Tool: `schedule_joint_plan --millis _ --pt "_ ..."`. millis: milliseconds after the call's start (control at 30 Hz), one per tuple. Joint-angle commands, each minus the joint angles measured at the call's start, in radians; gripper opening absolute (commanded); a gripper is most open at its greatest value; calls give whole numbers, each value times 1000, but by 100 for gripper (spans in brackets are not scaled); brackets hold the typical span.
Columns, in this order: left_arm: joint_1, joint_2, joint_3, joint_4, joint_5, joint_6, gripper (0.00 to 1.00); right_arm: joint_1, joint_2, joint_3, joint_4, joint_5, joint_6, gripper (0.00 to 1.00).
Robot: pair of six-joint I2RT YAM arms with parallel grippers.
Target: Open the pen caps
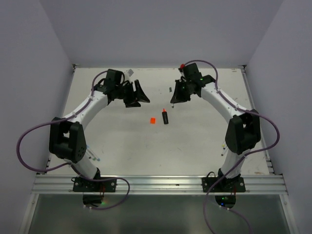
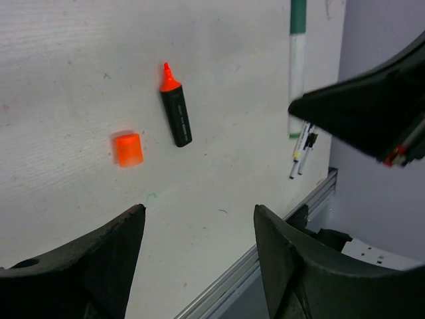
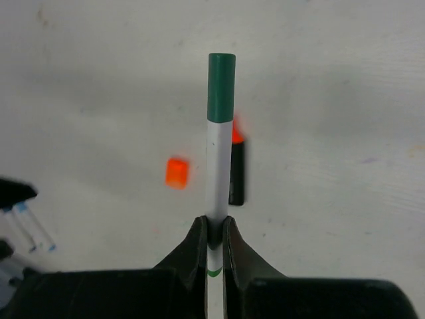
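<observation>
— Surface, room?
— White table [image 1: 195,146], faintly ink-flecked, boxed by pale lilac walls [image 1: 161,29].
— Claws?
— Left gripper [image 2: 198,211] spread wide, empty. Right gripper [image 3: 214,232] clenched on a pen [image 3: 216,173], green cap [image 3: 221,86] on, at twelve o'clock.
— Else?
— Uncapped marker [image 1: 165,117] mid-table; orange cap [image 1: 152,120] at its nine o'clock, apart.

Both arms are reaching from their near-edge bases toward the far half of the worktop [image 1: 195,141], with their elbows bowing outward. The left tool [image 1: 134,95] is pointing right toward the centre, and its fingers [image 2: 113,259] are standing wide apart with nothing between them. The right tool [image 1: 176,95] is pointing left, and its fingers [image 3: 194,246] are pinching a pen [image 3: 216,153]. The two tools are facing each other without touching.
</observation>
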Motion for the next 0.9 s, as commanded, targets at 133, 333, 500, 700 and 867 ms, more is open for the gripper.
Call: schedule_joint_plan --millis 133,333,500,700,867 --pt "14 12 -30 149 162 -148 69 117 -95 -130 80 -338 -75 0" --pt "14 16 -56 175 171 -182 68 177 -109 -156 131 -401 -69 0" --pt "7 33 -58 146 157 -169 66 198 -100 -140 144 -410 -54 0" --pt "4 50 -62 136 145 -158 64 206 -103 -128 144 -416 -44 0" --pt "4 68 -44 106 126 -145 60 209 -103 -130 144 -421 -44 0"
